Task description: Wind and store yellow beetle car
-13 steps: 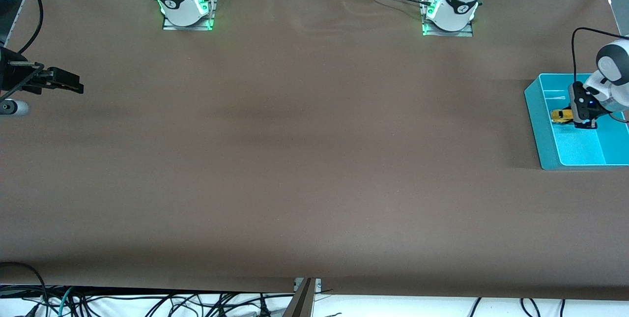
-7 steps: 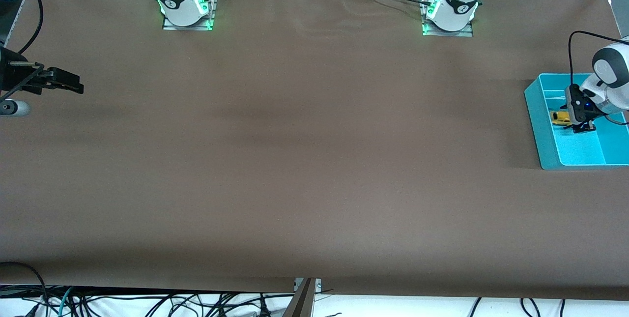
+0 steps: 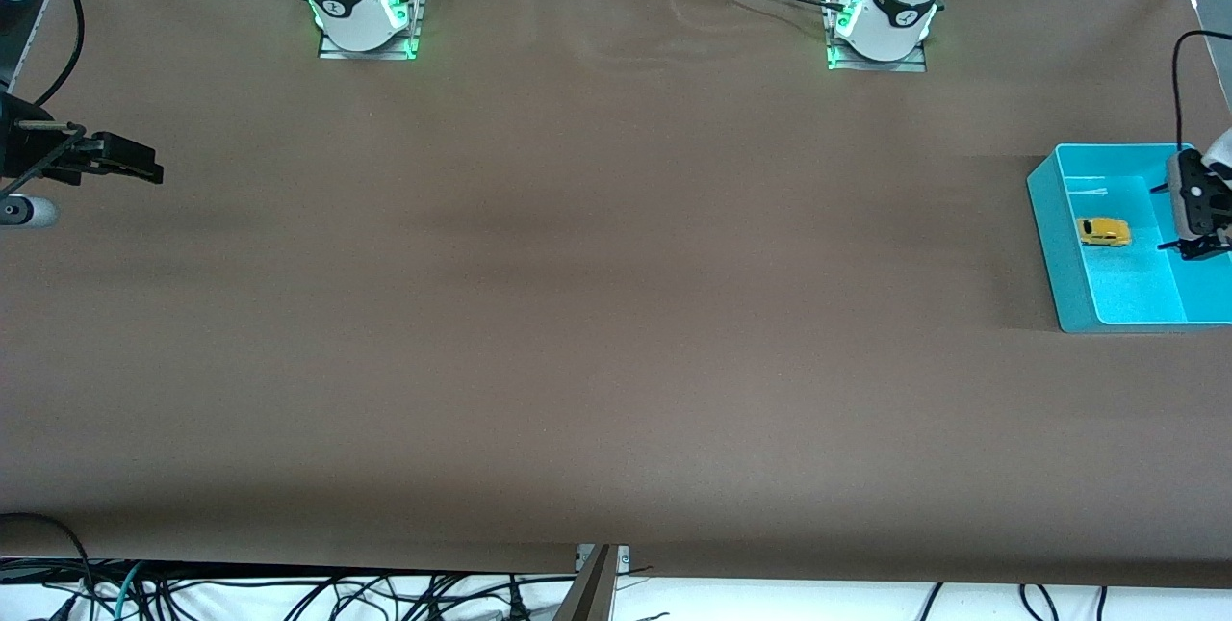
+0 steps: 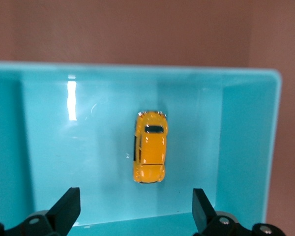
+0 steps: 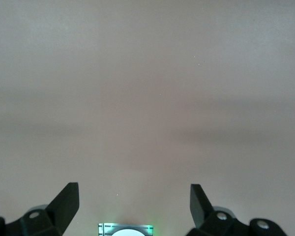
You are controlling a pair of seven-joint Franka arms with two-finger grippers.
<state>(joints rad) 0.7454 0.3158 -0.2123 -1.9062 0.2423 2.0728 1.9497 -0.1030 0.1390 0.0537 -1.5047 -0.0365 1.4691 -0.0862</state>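
The yellow beetle car lies on its wheels on the floor of the teal bin at the left arm's end of the table. It also shows in the left wrist view, free of the fingers. My left gripper is open and empty, up over the bin beside the car; in its wrist view the car lies just past the two fingertips. My right gripper is open and empty, waiting over the table's edge at the right arm's end; its wrist view shows bare table and, at the bottom edge, part of an arm's base.
The teal bin's walls rise around the car. The brown table spreads wide between the two arms. The arm bases stand along the table's edge farthest from the front camera.
My left gripper has let go of the yellow car, which now lies in the bin, and has risen and drawn away from it toward the table's end. The right arm has not moved.
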